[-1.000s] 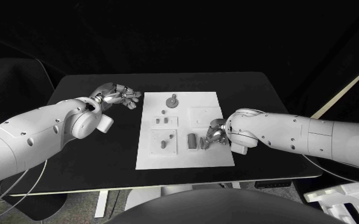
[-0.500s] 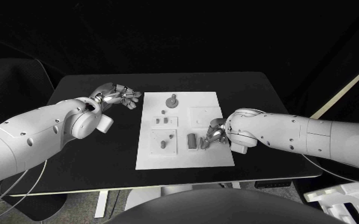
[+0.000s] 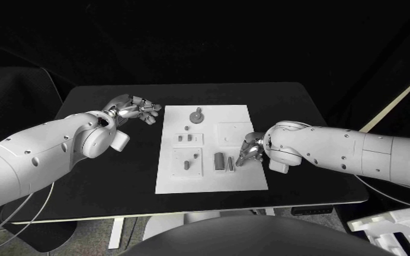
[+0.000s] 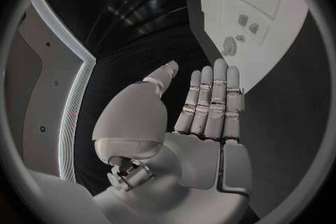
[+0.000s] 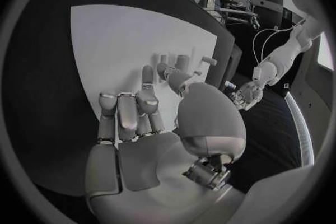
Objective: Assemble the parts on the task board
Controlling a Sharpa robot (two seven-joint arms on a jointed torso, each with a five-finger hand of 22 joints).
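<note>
Currently we observe the task board [image 3: 210, 176] lying flat at the centre of the black table [image 3: 111, 173], with its long side running away from the robot. Several small grey parts sit on it: a round part [image 3: 197, 115] near the far edge, two small pieces [image 3: 185, 138] on a narrow oblong plate below that, an elongated part [image 3: 186, 163] on a second plate nearer the robot, and an upright dark block [image 3: 218, 161] beside a slim peg [image 3: 230, 163] toward the board's right side. We find the right hand [image 3: 249, 149] at the right edge of the board, its fingers bent down just beside the peg and block; the right wrist view shows the thumb and a fingertip [image 5: 166, 71] drawn close together near the standing pieces, but we cannot tell whether anything is pinched between them (the palm hides the contact point). The left hand [image 3: 134, 109] hovers over bare table just left of the board's far corner, holding nothing, and the left wrist view shows its fingers [image 4: 213, 102] extended side by side with the thumb set apart, well clear of the parts.
</note>
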